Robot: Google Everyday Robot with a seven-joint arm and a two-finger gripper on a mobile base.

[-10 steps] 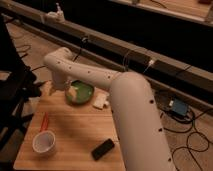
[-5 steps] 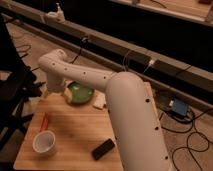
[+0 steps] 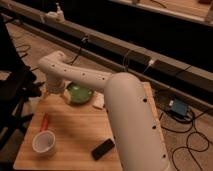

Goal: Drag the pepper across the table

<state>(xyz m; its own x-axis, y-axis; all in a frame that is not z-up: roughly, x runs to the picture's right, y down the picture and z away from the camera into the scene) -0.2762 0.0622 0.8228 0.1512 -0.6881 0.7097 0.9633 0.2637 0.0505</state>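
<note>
Pincer point(image 3: 56, 93) hangs over table point(image 3: 80, 127), beyond pepper point(image 3: 45, 121), beside bowl point(image 3: 80, 93).

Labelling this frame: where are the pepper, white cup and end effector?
pepper point(image 3: 45, 121): camera view, mid red body.
white cup point(image 3: 44, 142): camera view, inner hollow.
end effector point(image 3: 56, 91): camera view, lower tip, left of green bowl point(image 3: 80, 94).

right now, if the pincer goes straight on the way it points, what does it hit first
The pincer hangs pointing down near the far edge of the table, beside the green bowl. Going straight on, it would probably meet bare table first; the pepper lies nearer the camera. Depth is unclear.
</note>
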